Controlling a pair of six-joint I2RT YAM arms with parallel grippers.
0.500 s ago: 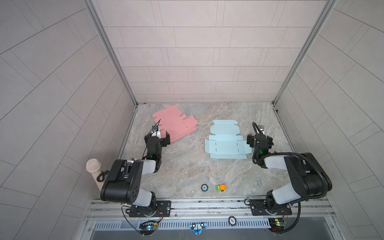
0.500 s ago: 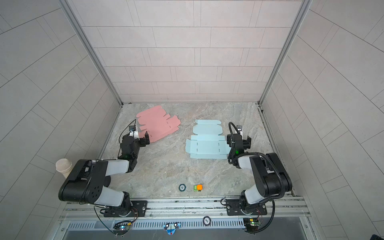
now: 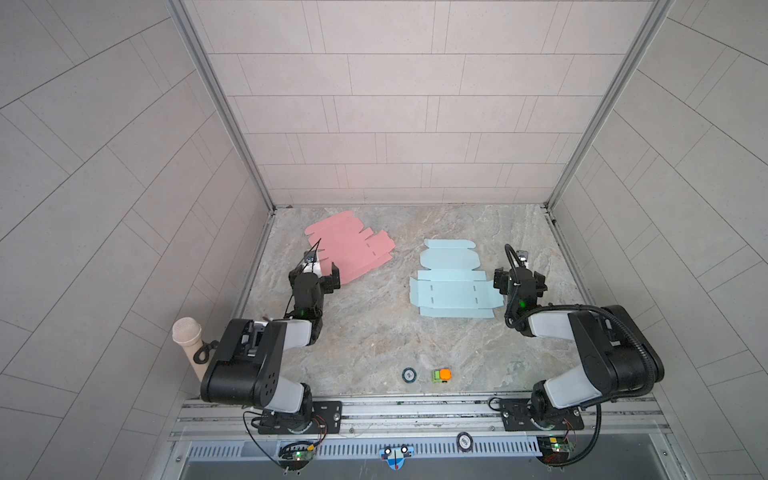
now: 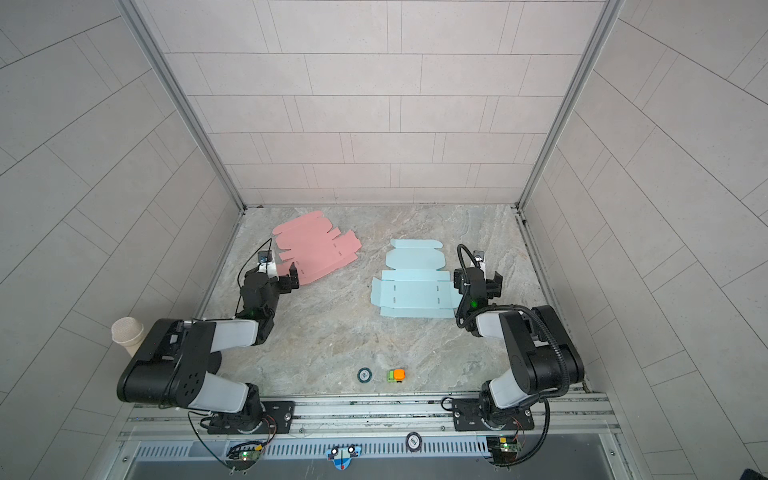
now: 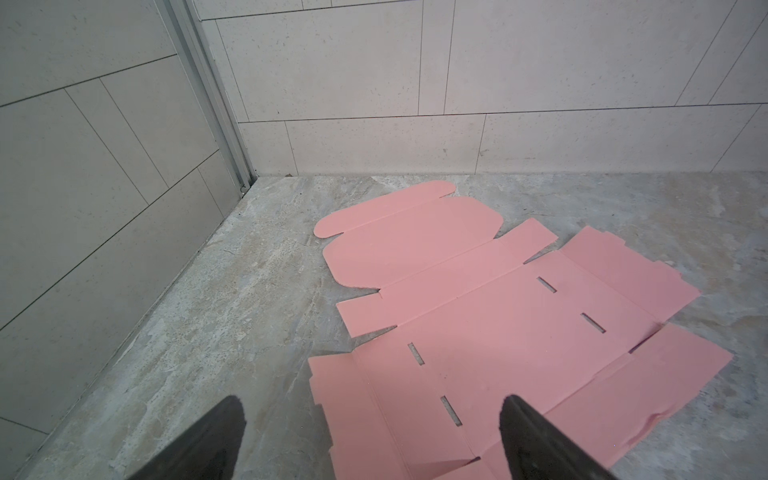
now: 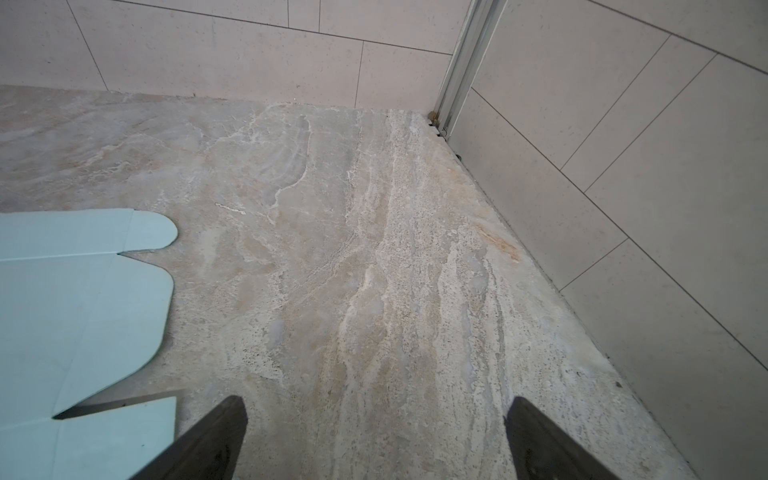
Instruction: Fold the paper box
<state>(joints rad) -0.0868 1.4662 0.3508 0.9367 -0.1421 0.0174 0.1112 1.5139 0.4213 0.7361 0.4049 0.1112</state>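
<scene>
Starting at the lower edge in both top views, a small round disc (image 3: 409,375) and an orange-and-green block (image 3: 441,375) lie on the bench (image 3: 374,340), well apart from everything else. Further up, the left pincer (image 3: 322,277) stands wide and empty at the near corner of the pink box blank (image 3: 353,253). In the left wrist view 1 fingertip (image 5: 528,428) sits over pink card and the other over bare stone; I cannot tell whether either touches. The right pincer (image 3: 519,280) is equally wide and empty, over bare bench just beside the right edge of the blue box blank (image 3: 451,286). Both blanks lie flat and unfolded, pink at the upper left of the bench, blue right of centre. Against the top views from half a second earlier, nothing has visibly moved: the arms and both blanks sit as they did. My reading is that folding has not begun, and which of the 2 blanks gets worked first is not settled.
</scene>
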